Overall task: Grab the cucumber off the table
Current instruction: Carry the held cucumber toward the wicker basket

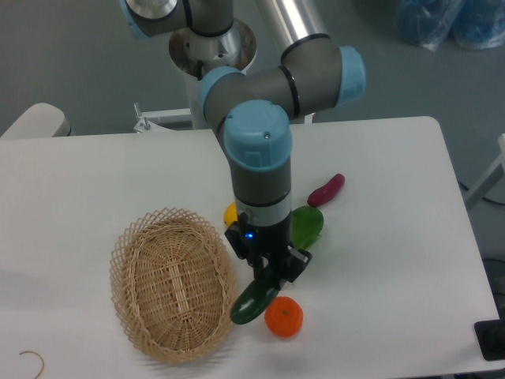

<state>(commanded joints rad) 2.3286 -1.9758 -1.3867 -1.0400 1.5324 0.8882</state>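
With the fingers (267,278) clamped on the glossy dark green cucumber (254,301), which hangs tilted between the woven wicker basket (173,283) and the small orange fruit (283,317) above the white counter (394,260), keeping a firm grip matters as it swings.

One cucumber (254,302), one orange (284,317), one leafy bok choy (306,227), one yellow squash (230,213) mostly hidden behind the arm, one red chili-like vegetable (326,190), one wicker basket (172,283), all but the held cucumber on one white table (95,181).
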